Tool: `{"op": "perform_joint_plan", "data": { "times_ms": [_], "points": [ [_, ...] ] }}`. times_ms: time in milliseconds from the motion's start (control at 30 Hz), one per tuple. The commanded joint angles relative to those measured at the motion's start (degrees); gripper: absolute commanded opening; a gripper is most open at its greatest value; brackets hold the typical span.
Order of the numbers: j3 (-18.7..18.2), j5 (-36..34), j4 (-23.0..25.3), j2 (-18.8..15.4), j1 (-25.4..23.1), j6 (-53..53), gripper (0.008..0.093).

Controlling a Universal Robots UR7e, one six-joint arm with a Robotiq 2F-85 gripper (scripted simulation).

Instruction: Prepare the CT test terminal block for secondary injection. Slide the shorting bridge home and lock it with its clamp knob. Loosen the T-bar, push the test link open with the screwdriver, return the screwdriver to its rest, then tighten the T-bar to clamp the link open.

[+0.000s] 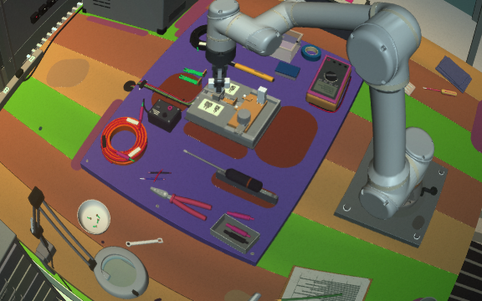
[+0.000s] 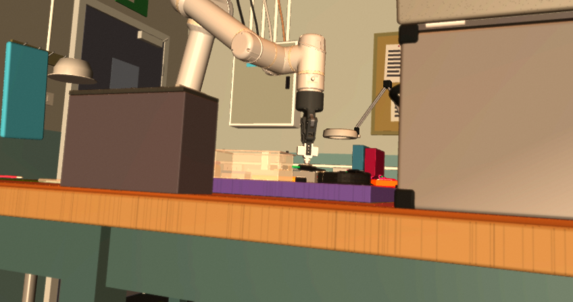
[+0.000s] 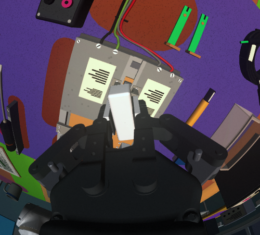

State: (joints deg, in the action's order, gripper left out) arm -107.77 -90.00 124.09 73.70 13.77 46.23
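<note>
The test link is mostly hidden under my fingers and the white T-bar (image 3: 121, 113). I grip the T-bar with my gripper (image 1: 219, 86) closed on it, at the far left end of the grey terminal block (image 1: 232, 112). From the second side camera the T-bar (image 2: 307, 150) shows as a white crosspiece at my fingertips (image 2: 307, 148). The orange shorting bridge (image 1: 247, 112) with its grey clamp knob (image 1: 244, 115) sits toward the right of the block. The black-handled screwdriver (image 1: 232, 175) lies on its rest (image 1: 247, 188) nearer the front of the purple mat.
A grey tray (image 1: 234, 233) with pink and black parts stands at the mat's front edge. A black box (image 1: 164, 114) and an orange cable coil (image 1: 124, 140) lie left of the block. A multimeter (image 1: 329, 82) lies right. Pink pliers (image 1: 184, 202) lie in front.
</note>
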Motion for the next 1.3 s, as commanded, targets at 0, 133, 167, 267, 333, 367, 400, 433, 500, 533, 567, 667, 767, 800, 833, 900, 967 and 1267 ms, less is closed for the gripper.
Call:
{"op": "perform_joint_plan", "data": {
  "times_ms": [0,133,167,267,333,367,400,433,500,533,567,667,767,800,833,900,967,1267],
  "points": [
    [0.0,0.0,0.0,0.0,0.0,0.0,0.0146],
    [0.0,0.0,0.0,0.0,0.0,0.0,0.0126],
    [0.0,0.0,0.0,0.0,0.0,0.0,0.0121],
    [0.0,0.0,0.0,0.0,0.0,0.0,0.0106],
    [0.0,0.0,0.0,0.0,0.0,0.0,0.0096],
    [0.0,0.0,0.0,0.0,0.0,0.0,0.0091],
    [0.0,0.0,0.0,0.0,0.0,0.0,0.0086],
    [0.0,0.0,0.0,0.0,0.0,0.0,0.0081],
    [0.0,0.0,0.0,0.0,0.0,0.0,0.0080],
    [0.0,0.0,0.0,0.0,0.0,0.0,0.0080],
    [0.0,0.0,0.0,0.0,0.0,0.0,0.0080],
    [0.0,0.0,0.0,0.0,0.0,0.0,0.0080],
    [0.0,0.0,0.0,0.0,0.0,0.0,0.0080],
    [0.0,0.0,0.0,0.0,0.0,0.0,0.0080],
    [0.0,0.0,0.0,0.0,0.0,0.0,0.0080],
    [0.0,0.0,0.0,0.0,0.0,0.0,0.0080],
    [0.0,0.0,0.0,0.0,0.0,0.0,0.0080],
    [0.0,0.0,0.0,0.0,0.0,0.0,0.0080]
  ]
}}
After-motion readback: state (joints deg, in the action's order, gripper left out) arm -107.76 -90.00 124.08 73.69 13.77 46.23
